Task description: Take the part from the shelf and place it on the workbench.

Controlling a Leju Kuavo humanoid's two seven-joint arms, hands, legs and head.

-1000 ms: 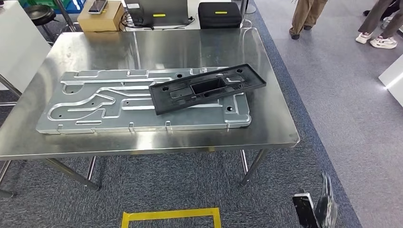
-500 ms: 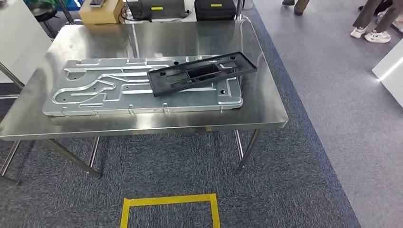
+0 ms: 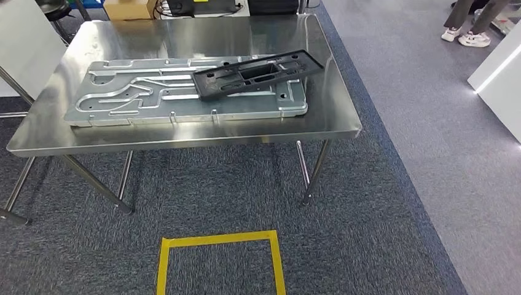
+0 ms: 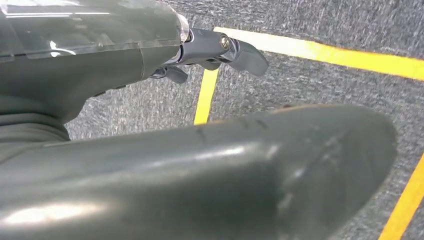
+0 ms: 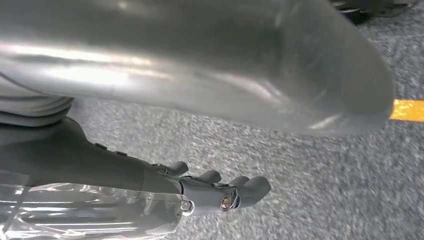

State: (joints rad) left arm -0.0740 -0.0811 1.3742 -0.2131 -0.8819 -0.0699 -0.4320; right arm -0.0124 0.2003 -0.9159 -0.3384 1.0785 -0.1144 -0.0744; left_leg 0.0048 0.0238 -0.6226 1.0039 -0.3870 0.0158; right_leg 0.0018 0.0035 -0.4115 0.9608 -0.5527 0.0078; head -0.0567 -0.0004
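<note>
A flat black ribbed part (image 3: 257, 73) lies askew on a grooved aluminium plate (image 3: 141, 95) atop the shiny steel bench (image 3: 344, 117). Left hand (image 4: 210, 52) and right hand (image 5: 215, 192) hang over grey carpet (image 3: 368, 233), fingers loosely curled, holding nothing.

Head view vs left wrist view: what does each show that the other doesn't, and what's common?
Head view alone: the stainless steel workbench, the large machined aluminium plate lying on it, and the black rectangular plastic part resting across that plate's right portion; also people's shoes at the far right.

Left wrist view alone: the robot's left hand, holding nothing, hanging above the floor.

Both share: the grey carpet and the yellow tape square marked on it.
</note>
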